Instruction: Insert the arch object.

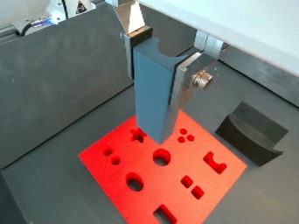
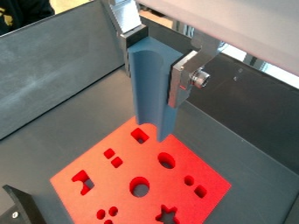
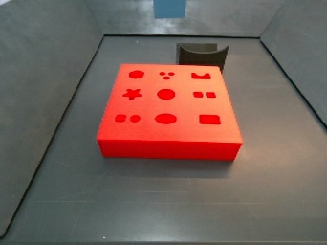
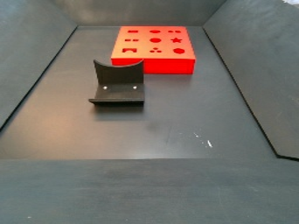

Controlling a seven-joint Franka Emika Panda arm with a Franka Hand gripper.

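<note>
- My end effector (image 1: pixel 163 87) hangs high over the worktop (image 4: pixel 152 131). In both wrist views (image 2: pixel 158 83) it shows as flat silver plates on either side of a tall blue-grey upright column.
- One silver finger (image 1: pixel 193 79), with a screw head on it, lies flat against the side of the column. The opposite finger is on the other side of the column, and the end effector is clenched on it.
- In a side view only a small blue patch of the column shows, at the far top edge of the picture.
- A large red board (image 3: pixel 185 106) with shaped holes lies flat on the dark worktop, and in both wrist views it is below the lower end of the column (image 1: pixel 162 172) (image 2: pixel 138 166).
- An arch-shaped hole (image 3: pixel 201 75) sits at the board's far right corner in a side view.
- The fixture (image 4: pixel 117 83) stands on the worktop. In one side view it is nearer than the red board (image 4: pixel 152 61), to the left and clearly apart from it; in another (image 3: pixel 202 53) it is just beyond the board's far edge.
- In a wrist view the fixture (image 1: pixel 251 131) stands beside the board.
- The arch object is the tall blue-grey column, held in the end effector above the board; both wrist views show it clearly.
</note>
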